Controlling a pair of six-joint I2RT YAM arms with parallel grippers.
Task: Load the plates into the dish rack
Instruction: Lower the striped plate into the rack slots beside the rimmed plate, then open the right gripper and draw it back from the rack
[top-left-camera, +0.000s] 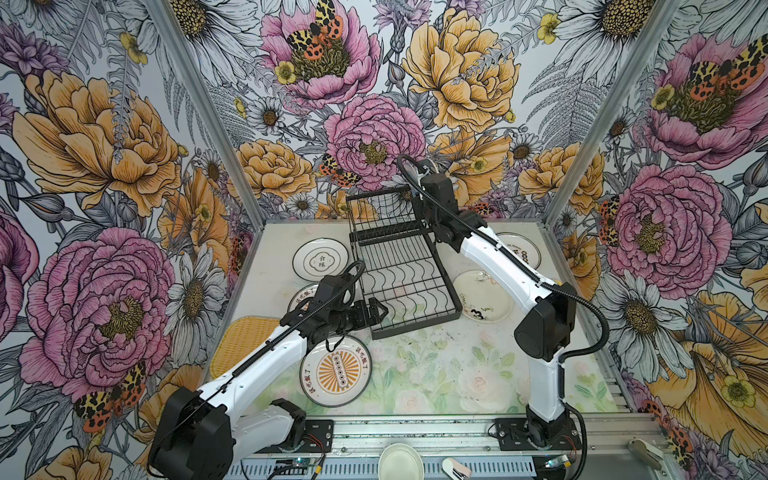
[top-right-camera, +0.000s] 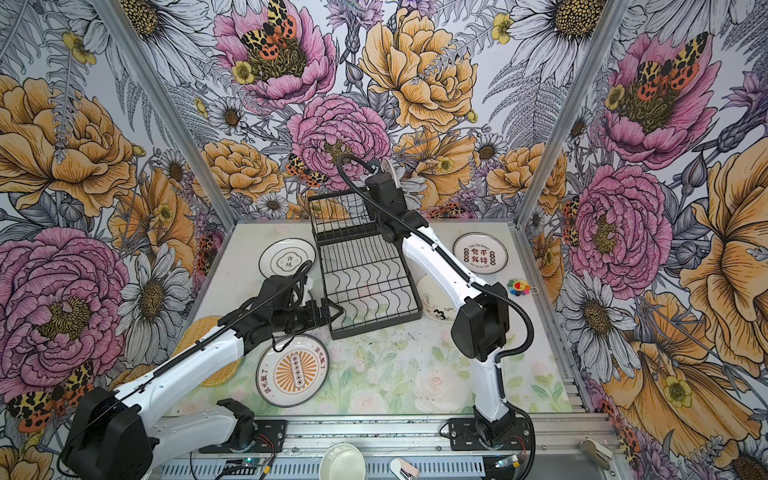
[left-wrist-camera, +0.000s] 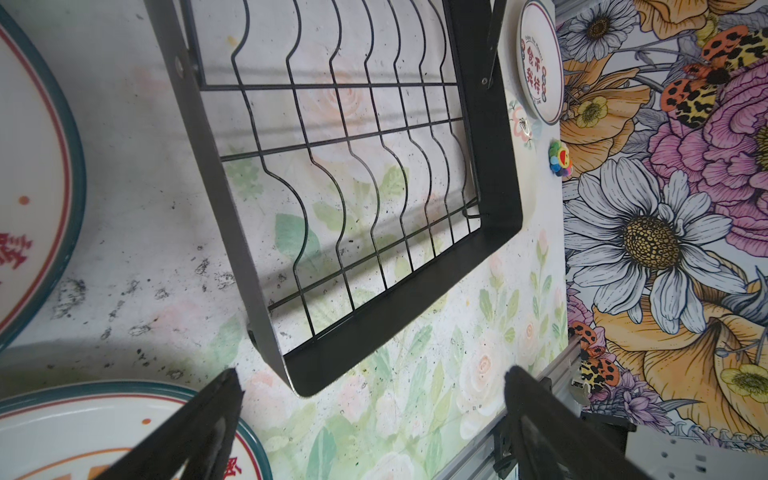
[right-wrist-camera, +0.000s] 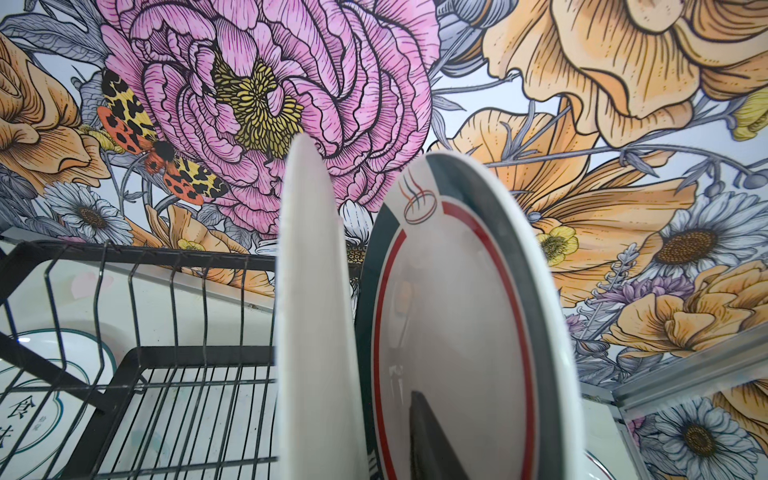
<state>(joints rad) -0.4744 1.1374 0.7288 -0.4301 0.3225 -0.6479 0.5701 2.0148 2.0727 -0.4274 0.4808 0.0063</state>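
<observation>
teal-rimmed plate (right-wrist-camera: 457, 311) stands on edge in the dish rack (right-wrist-camera: 166, 253); whether right fingers (right-wrist-camera: 432, 440) clamp it, cannot tell. orange-sunburst plate (top-left-camera: 336, 371) lies flat, seven o'clock of spread left fingers (left-wrist-camera: 540, 424).

1. The left arm (top-left-camera: 270, 361) and the right arm (top-left-camera: 507, 266) have smooth white shells with black boxy joint housings.
2. A black ribbed cable hose (top-left-camera: 600, 328) runs along each arm.
3. Small dark screws dot the white shells.
4. Each base is a black plate (top-left-camera: 505, 432).
5. The left gripper (left-wrist-camera: 370, 372) has black tapered fingers (left-wrist-camera: 199, 428).
</observation>
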